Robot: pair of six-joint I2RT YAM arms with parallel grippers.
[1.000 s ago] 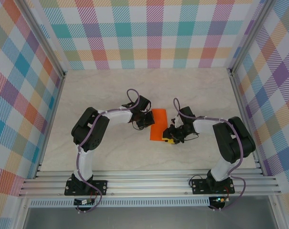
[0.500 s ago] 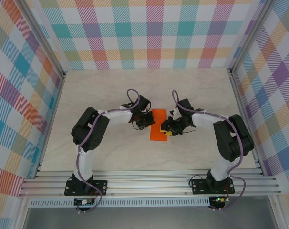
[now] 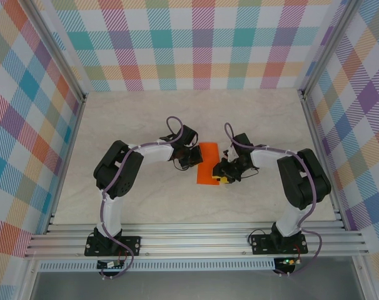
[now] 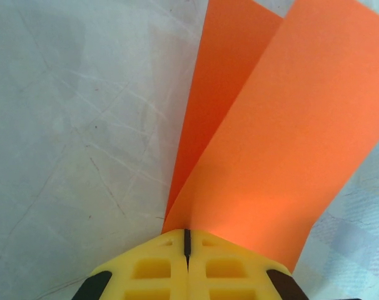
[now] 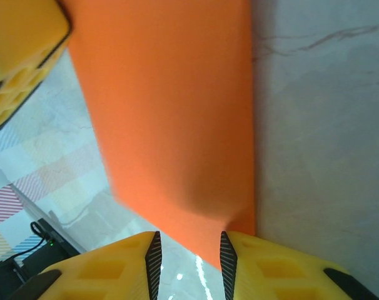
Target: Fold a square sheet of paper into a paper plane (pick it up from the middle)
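One thin bright orange sheet of paper, smooth and folded into two fanned layers, sits mid-table over the pale marbled tabletop, with open surface on every side. The left gripper is clenched on its left edge. The right gripper has its jaws parted, straddling the near right corner.

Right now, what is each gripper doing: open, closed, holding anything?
Left gripper: closed on the orange paper.
Right gripper: open, with a gap between its fingers; the paper's corner sits at that gap, not clamped.
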